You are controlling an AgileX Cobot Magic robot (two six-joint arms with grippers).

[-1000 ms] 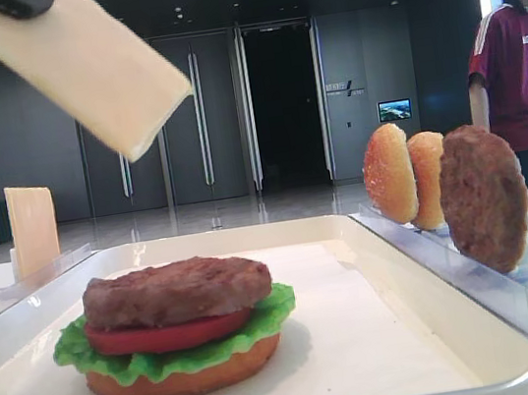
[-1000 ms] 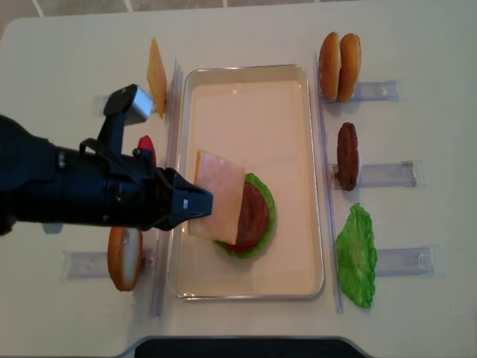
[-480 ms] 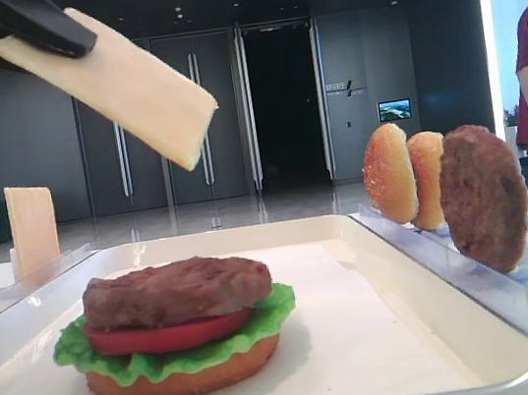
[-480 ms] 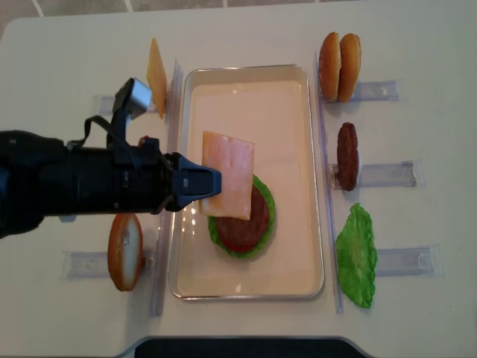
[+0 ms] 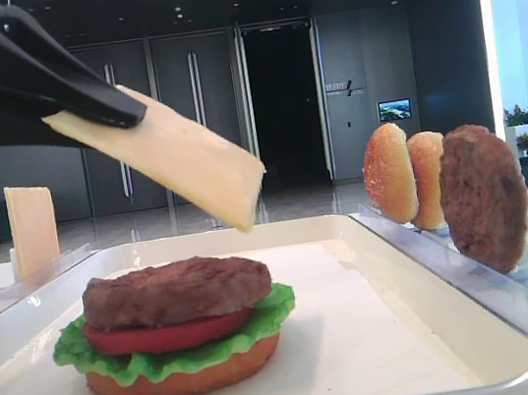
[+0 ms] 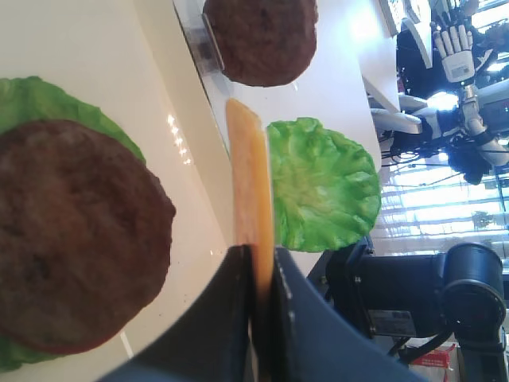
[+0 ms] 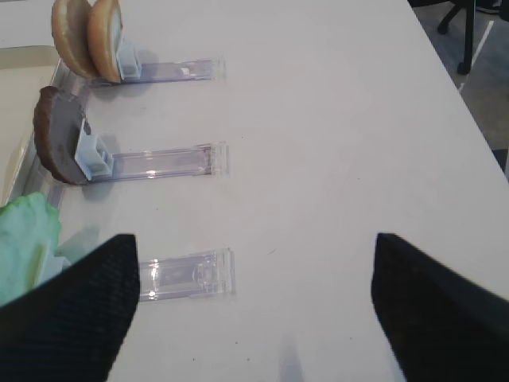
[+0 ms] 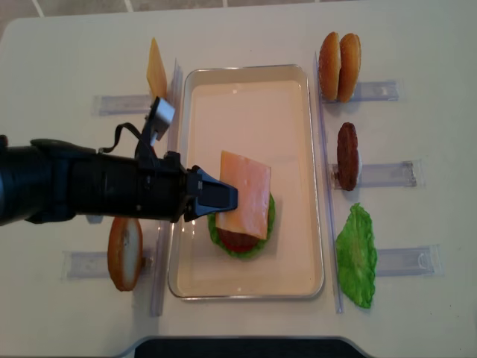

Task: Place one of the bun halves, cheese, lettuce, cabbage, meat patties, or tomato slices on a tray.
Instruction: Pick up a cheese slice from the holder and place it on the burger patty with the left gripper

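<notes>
My left gripper (image 8: 223, 198) is shut on one edge of the cheese (image 8: 246, 195), a pale orange square slice. The slice hangs tilted above the stack, its free corner (image 5: 242, 216) pointing down and not touching the patty. The stack lies in the cream tray (image 8: 253, 104): a bun half (image 5: 182, 379), lettuce (image 5: 267, 318), a tomato slice (image 5: 165, 333) and a meat patty (image 5: 176, 290). The left wrist view shows the cheese (image 6: 250, 175) edge-on between the fingers, beside the patty (image 6: 75, 239). My right gripper (image 7: 254, 318) stands open over bare table, holding nothing.
Clear racks flank the tray. On the right stand two bun halves (image 8: 339, 56), a patty (image 8: 347, 155) and a lettuce leaf (image 8: 356, 255). On the left are a second cheese slice (image 8: 156, 71) and a bun half (image 8: 124, 252). The left arm crosses the tray's left rim.
The left gripper has carried the cheese to the right and lower, so it now hangs over the stacked patty. The person in the background has almost left the view.
</notes>
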